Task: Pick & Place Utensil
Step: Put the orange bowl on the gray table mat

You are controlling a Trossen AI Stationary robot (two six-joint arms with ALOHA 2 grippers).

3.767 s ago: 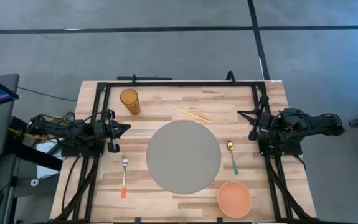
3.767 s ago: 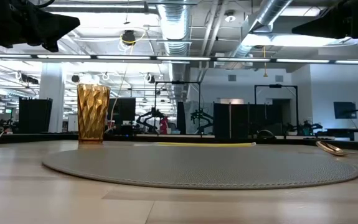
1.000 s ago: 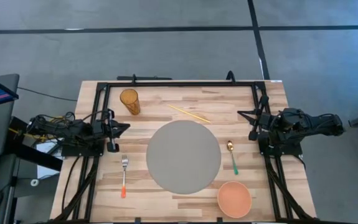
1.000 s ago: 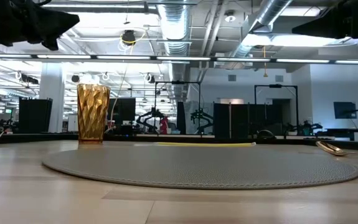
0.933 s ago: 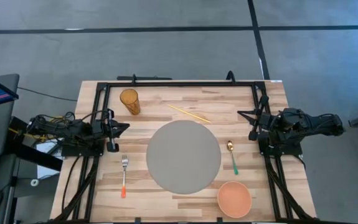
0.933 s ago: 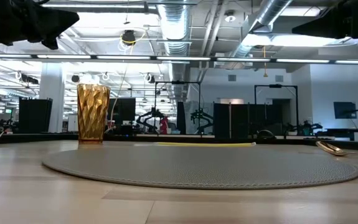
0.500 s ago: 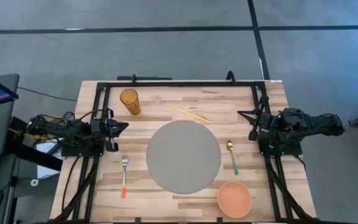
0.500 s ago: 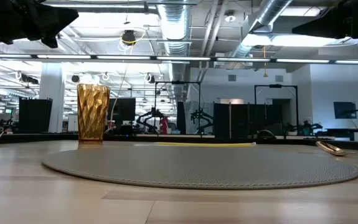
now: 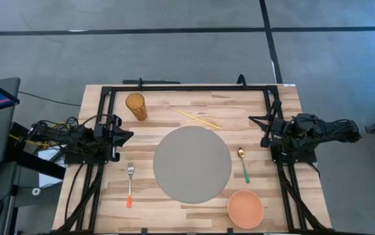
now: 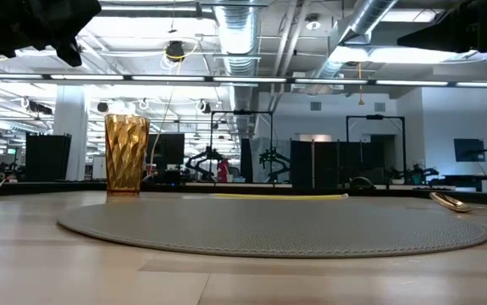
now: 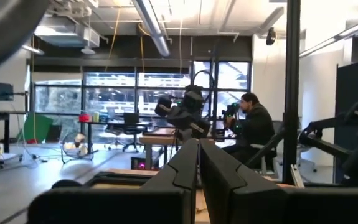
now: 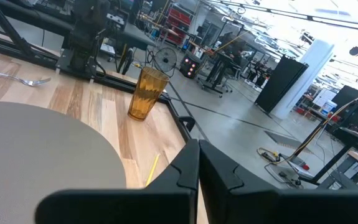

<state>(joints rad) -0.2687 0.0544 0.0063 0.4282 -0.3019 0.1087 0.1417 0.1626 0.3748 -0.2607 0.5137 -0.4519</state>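
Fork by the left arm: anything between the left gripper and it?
Nothing visible. The fork lies on bare wood beside the round grey placemat, apart from it. The left gripper, jaws shut, is held high above the table, just beyond the tines.

Table (image 9: 174, 189): light wood planks. Round mat (image 9: 192, 164): grey. Cup (image 9: 135, 105): amber, faceted. Bowl (image 9: 245, 207): salmon. Fork (image 9: 130, 184): orange handle. Spoon (image 9: 242, 164): gold bowl, green handle. Chopsticks (image 9: 198, 119): yellow.
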